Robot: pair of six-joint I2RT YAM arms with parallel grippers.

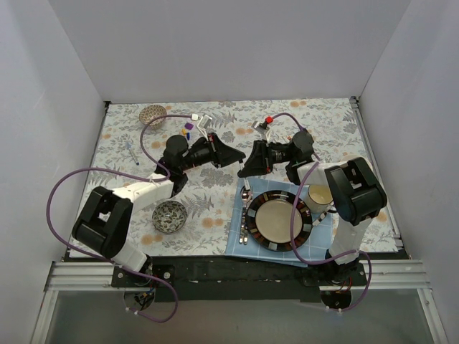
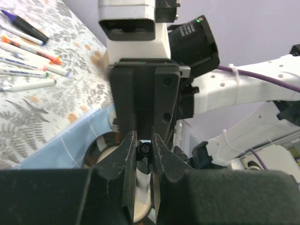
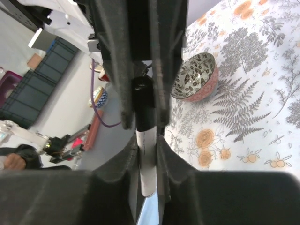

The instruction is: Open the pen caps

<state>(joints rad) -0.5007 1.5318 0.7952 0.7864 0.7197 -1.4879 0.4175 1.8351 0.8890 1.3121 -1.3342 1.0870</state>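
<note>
My two grippers meet tip to tip above the middle of the table, both on one pen. My left gripper (image 1: 234, 154) (image 2: 144, 144) is shut on the pen's black cap (image 2: 144, 150) (image 3: 142, 98). My right gripper (image 1: 251, 165) (image 3: 146, 146) is shut on the white barrel (image 3: 146, 159) of the same pen. The cap still sits on the barrel. Several white-barrelled pens (image 2: 28, 61) lie on the flowered cloth at the back (image 1: 195, 129). Another pen (image 1: 131, 152) lies apart at the far left.
A patterned bowl (image 1: 170, 216) (image 3: 194, 77) stands front left. A blue cloth (image 1: 240, 247) front right bears a dark-rimmed plate (image 1: 267, 197), cutlery (image 1: 246, 215) and a cup (image 1: 319, 195). A woven round thing (image 1: 152, 113) sits at the back left.
</note>
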